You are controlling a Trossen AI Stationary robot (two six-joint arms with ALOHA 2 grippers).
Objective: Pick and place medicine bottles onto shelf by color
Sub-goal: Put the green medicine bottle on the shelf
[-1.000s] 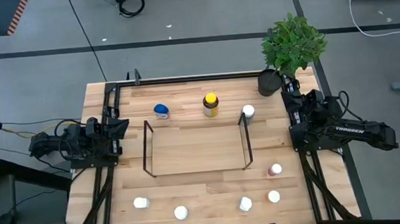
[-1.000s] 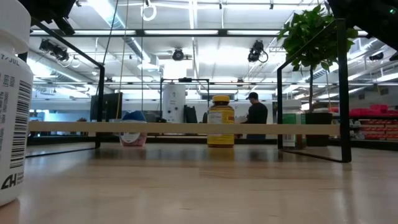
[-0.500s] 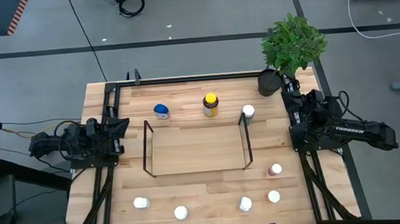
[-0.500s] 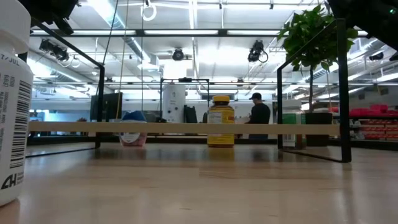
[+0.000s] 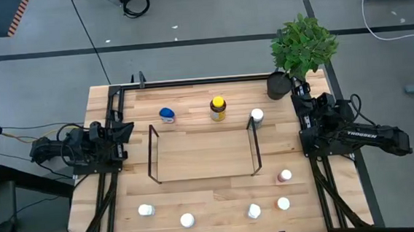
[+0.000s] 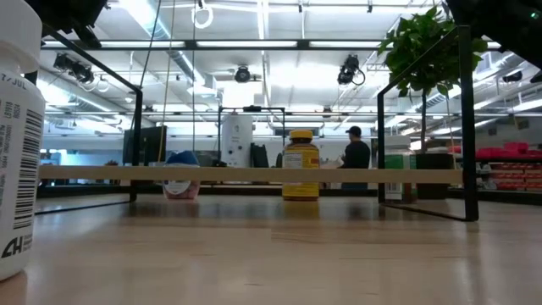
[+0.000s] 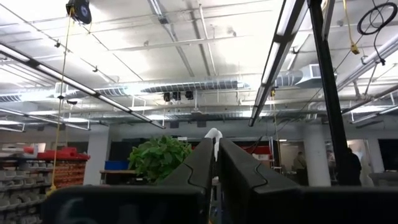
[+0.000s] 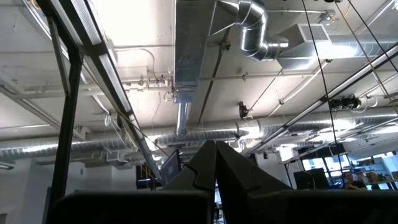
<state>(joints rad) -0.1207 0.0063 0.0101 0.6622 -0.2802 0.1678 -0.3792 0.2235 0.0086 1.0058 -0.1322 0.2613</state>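
The black wire shelf (image 5: 202,151) stands mid-table. Behind it stand a blue-capped bottle (image 5: 167,115), an amber yellow-capped bottle (image 5: 217,109) and a white-capped bottle (image 5: 257,116). Near the front stand white-capped bottles (image 5: 146,209) (image 5: 187,220) (image 5: 254,211), with two more at the right (image 5: 285,175) (image 5: 283,204). My left gripper (image 5: 125,129) rests shut at the left edge, tilted upward (image 7: 216,146). My right gripper (image 5: 298,95) rests shut at the right edge, tilted upward (image 8: 215,149). Both are empty.
A potted green plant (image 5: 301,47) in a black pot stands at the far right corner, next to my right arm. A black frame (image 5: 190,80) edges the table. A large white bottle (image 6: 17,152) stands close to the low camera. A person (image 6: 356,157) stands in the room beyond.
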